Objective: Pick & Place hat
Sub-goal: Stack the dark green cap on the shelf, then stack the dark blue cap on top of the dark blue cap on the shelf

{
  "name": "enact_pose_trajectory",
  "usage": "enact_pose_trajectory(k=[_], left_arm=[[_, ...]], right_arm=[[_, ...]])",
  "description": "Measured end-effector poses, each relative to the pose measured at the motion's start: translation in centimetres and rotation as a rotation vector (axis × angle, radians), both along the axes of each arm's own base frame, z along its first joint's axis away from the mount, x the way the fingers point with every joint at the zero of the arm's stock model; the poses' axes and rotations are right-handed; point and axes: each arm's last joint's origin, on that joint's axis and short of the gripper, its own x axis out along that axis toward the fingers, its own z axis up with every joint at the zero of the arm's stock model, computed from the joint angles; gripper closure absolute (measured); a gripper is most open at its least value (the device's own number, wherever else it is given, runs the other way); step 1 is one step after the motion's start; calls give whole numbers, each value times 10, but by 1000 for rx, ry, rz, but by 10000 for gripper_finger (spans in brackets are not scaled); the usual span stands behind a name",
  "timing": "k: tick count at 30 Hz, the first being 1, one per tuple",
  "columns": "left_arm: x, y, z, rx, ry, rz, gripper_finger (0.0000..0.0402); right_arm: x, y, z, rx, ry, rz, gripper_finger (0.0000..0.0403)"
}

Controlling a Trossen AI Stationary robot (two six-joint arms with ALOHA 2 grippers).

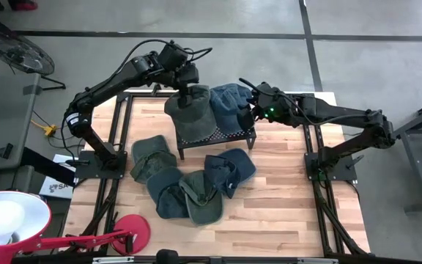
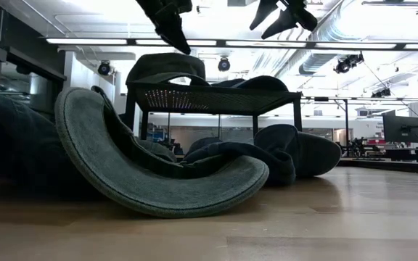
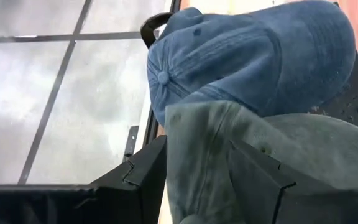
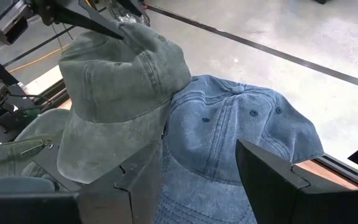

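Five-ish caps in table pile [image 1: 185, 183], exact count unclear, unplaced | 2 caps on black mesh rack [image 1: 233, 136]: green cap [image 1: 190, 110], blue denim cap [image 1: 229, 103] | left gripper [image 1: 190, 91] part open at green cap, fingers apart | right gripper [image 1: 253, 110] fingers spread, empty, beside blue cap | judged partway.

- Honestly no text I can actually read in any of the views.
- The white sign [image 1: 53, 188] at the table's left edge in the high view has dark lettering, but it's cut off and too small to make out.
- The caps, the mesh rack and both arms show no logos, labels or numbers.
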Motion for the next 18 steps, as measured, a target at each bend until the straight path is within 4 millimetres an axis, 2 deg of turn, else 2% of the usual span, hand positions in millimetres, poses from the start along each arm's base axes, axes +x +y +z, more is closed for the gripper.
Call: enact_pose_trajectory(k=[12,18], left_arm=[[2,1,3,-60,-68,73,239],[3,-3,3,-209,-125,40,239]], right_arm=[[0,1,0,-2,17,39,206],[0,4,-3,-53,117,216,206]])
